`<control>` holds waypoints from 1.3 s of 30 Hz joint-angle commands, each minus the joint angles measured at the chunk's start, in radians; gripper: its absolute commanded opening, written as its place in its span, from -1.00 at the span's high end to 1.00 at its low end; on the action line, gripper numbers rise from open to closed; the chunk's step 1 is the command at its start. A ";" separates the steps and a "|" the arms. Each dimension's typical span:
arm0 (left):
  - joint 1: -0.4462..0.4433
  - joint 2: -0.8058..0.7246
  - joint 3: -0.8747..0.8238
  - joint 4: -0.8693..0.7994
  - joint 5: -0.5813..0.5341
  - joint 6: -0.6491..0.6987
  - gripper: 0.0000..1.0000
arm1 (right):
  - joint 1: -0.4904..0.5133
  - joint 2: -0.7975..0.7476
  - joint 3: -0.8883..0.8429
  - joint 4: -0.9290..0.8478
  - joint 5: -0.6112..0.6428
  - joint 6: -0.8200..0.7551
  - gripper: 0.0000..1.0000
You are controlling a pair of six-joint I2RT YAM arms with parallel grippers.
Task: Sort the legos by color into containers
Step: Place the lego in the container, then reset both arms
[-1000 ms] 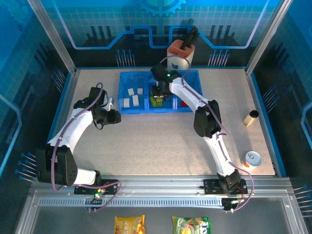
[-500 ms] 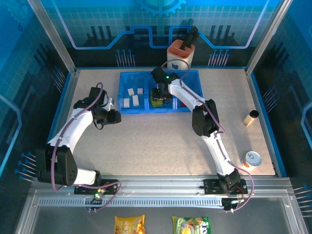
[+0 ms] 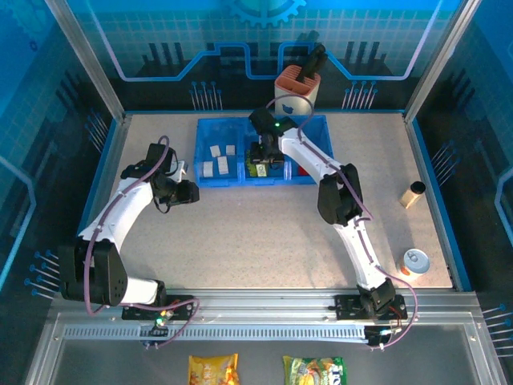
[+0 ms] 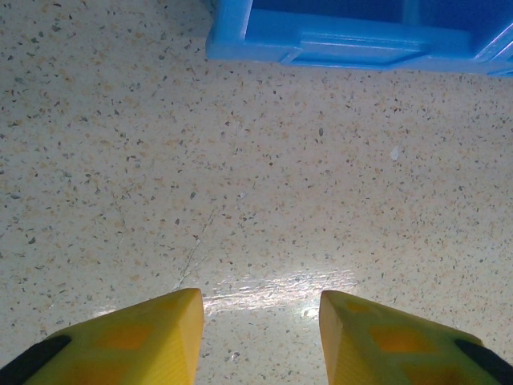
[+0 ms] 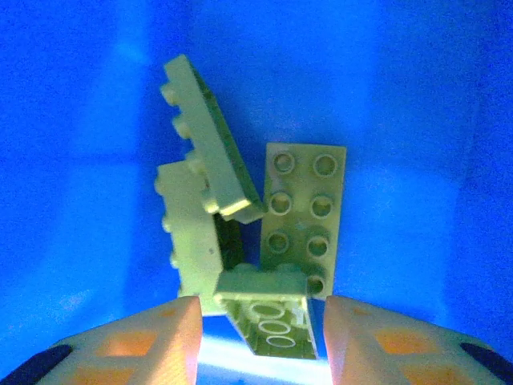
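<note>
The wide blue tray (image 3: 240, 182) sits at the back of the table. White legos (image 3: 216, 160) lie in its left compartment, lime green legos (image 3: 255, 169) in the middle one, and red legos (image 3: 303, 170) in the right one. My right gripper (image 3: 260, 157) hangs over the middle compartment. In the right wrist view it (image 5: 263, 321) is open, with a green brick (image 5: 268, 317) lying between its fingertips and a small gap on each side. More green bricks (image 5: 304, 208) lie piled beyond it. My left gripper (image 3: 191, 192) (image 4: 260, 321) is open over bare table, just left of the tray's corner (image 4: 321, 40).
An orange-and-white cup with a black tool (image 3: 298, 84) stands behind the tray. A tan cylinder (image 3: 414, 194) and a small round tin (image 3: 415, 261) sit at the right side. Two snack bags (image 3: 212, 369) lie below the rail in front.
The right arm swayed slightly and came back, its gripper staying over the middle compartment. The left arm has not moved.
</note>
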 commanded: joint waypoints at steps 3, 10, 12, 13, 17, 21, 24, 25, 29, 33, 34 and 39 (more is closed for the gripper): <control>0.009 -0.013 -0.010 0.001 0.026 0.018 0.13 | -0.007 -0.176 -0.043 -0.027 -0.016 -0.026 0.09; 0.010 -0.009 -0.011 0.003 0.024 0.016 0.10 | -0.012 -0.377 -0.228 0.012 0.023 -0.080 0.07; 0.010 -0.008 -0.009 0.003 0.022 0.015 0.08 | -0.022 -0.450 -0.312 0.037 0.037 -0.097 0.06; 0.010 -0.009 -0.009 0.003 0.021 0.014 0.07 | -0.027 -0.482 -0.351 0.050 0.037 -0.105 0.05; 0.008 -0.015 -0.007 -0.004 0.018 0.003 0.02 | -0.067 -0.632 -0.539 0.110 0.050 -0.134 0.00; 0.008 -0.030 0.001 -0.009 0.015 -0.026 -0.04 | -0.139 -0.784 -0.747 0.184 0.052 -0.165 -0.06; 0.008 -0.038 0.013 -0.017 0.014 -0.057 -0.14 | -0.212 -0.865 -0.886 0.231 0.042 -0.178 -0.11; 0.008 -0.038 0.017 -0.019 0.012 -0.064 -0.17 | -0.235 -0.883 -0.921 0.239 0.039 -0.182 -0.12; 0.008 -0.029 0.045 -0.055 -0.021 -0.102 -0.29 | -0.344 -0.929 -1.056 0.269 0.010 -0.208 -0.19; 0.008 -0.038 0.033 -0.029 -0.011 -0.171 -0.40 | -0.428 -0.953 -1.171 0.322 0.021 -0.227 -0.43; 0.008 -0.042 0.025 -0.012 -0.007 -0.181 -0.42 | -0.441 -0.959 -1.194 0.338 0.029 -0.231 -0.49; 0.008 -0.117 -0.083 0.154 -0.088 -0.231 -0.83 | -0.478 -0.971 -1.294 0.411 0.123 -0.219 -0.99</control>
